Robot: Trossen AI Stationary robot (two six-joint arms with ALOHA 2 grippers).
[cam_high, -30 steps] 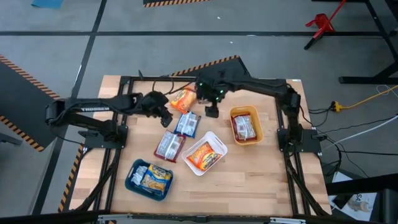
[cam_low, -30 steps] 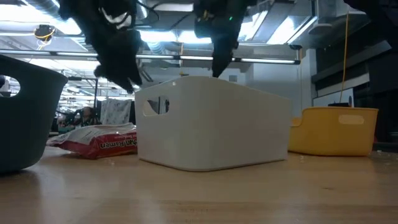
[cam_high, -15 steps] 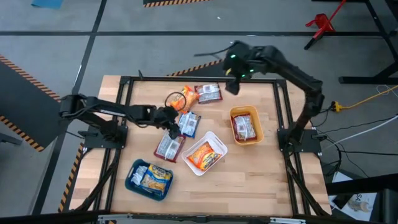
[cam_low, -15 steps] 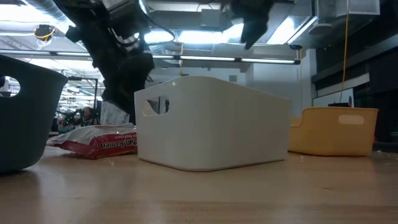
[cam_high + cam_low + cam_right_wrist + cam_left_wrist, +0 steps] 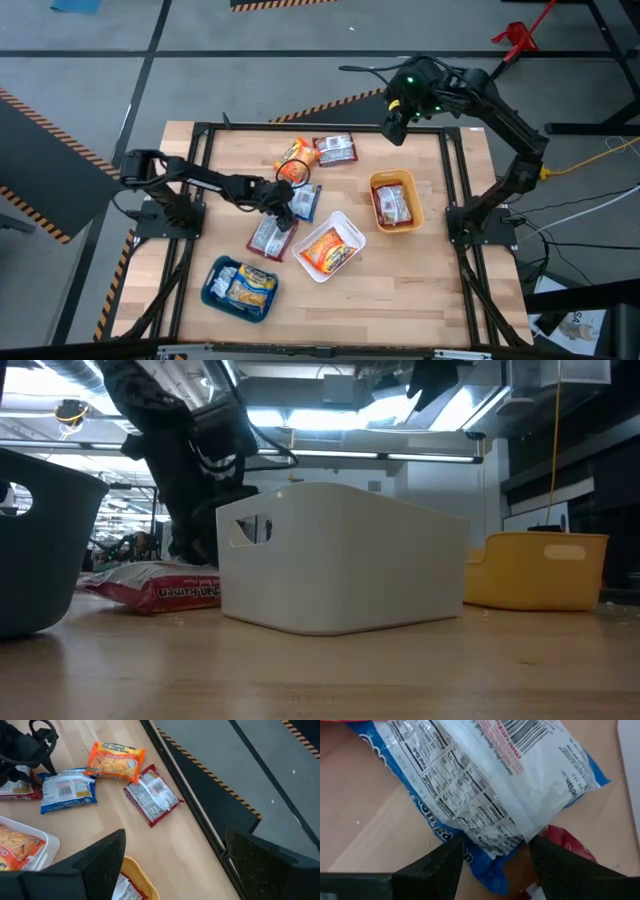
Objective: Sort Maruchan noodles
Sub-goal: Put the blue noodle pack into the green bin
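Left gripper point(image 5: 285, 207): down at table centre, fingers parted over glossy blue packet point(image 5: 485, 795), gripping nothing.
Blue packet: flat, crinkled plastic, on bare wood.
Right gripper point(image 5: 394, 128): raised at 1 o'clock, spread wide, empty.
Red packet point(image 5: 152, 795): flat, 12 o'clock edge.

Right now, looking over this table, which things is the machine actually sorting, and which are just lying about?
Part of the job:
- glossy blue plastic noodle packet, under the open left gripper
- orange packet
- two dark red packets
- teal plastic bin, white bin, orange bin, each holding packets

Just lying about:
- red stand on the floor
- yellow cable
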